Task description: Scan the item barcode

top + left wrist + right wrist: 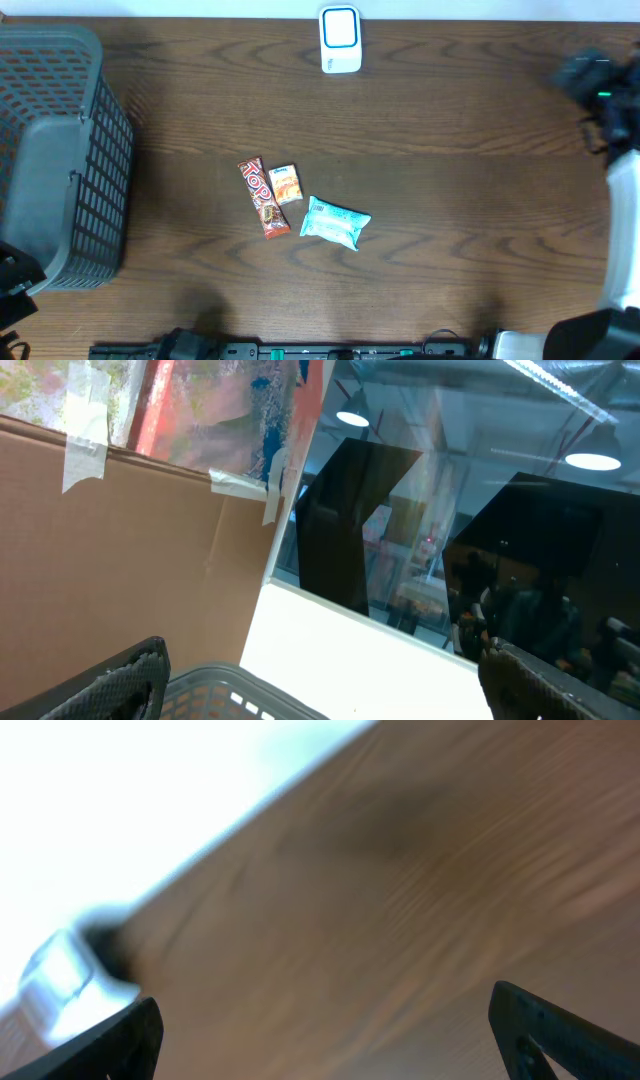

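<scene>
Your left gripper (pixel 320 660) is spread wide and holds nothing. Your right gripper (pixel 325 1005) is also wide apart and empty, well to the right of the white-and-blue box scanner (pixel 340 40). On the robot's side of that scanner lie three items:
- the red-brown chocolate bar (pixel 262 197), long axis running roughly toward it, far end leaning left
- a small orange packet (pixel 287 184) just beside the bar
- a pale blue packet (pixel 335 222) lying crosswise

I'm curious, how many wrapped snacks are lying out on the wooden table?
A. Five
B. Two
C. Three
C: three lie close together in the overhead view, a red-brown candy bar, a small orange packet and a light blue packet.
</scene>
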You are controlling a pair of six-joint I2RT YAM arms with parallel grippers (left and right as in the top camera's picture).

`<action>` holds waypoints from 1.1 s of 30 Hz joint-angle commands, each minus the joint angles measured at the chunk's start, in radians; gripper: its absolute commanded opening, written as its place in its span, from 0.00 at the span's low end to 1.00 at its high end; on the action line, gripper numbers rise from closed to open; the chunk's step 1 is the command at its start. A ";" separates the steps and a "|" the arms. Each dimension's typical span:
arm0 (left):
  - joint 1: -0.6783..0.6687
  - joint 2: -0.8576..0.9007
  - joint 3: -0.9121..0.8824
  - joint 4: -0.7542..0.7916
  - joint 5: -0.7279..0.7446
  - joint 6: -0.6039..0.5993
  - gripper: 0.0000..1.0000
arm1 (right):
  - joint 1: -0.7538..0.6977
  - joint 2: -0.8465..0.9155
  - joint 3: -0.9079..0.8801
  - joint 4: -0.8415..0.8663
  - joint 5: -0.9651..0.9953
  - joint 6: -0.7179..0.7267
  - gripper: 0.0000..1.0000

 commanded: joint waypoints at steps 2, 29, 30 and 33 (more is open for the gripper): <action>0.002 -0.008 -0.005 0.001 -0.009 -0.008 0.98 | 0.255 0.044 -0.010 -0.095 -0.045 -0.034 0.98; 0.002 -0.008 -0.005 0.001 -0.009 -0.008 0.98 | 0.740 0.185 -0.181 -0.330 -0.298 -0.089 0.99; 0.002 -0.008 -0.005 0.001 -0.009 -0.008 0.98 | 0.714 0.190 -0.196 -0.306 -0.334 -0.164 0.99; 0.002 -0.008 -0.005 0.001 -0.009 -0.008 0.98 | 0.659 0.236 -0.203 -0.293 -0.353 -0.211 0.99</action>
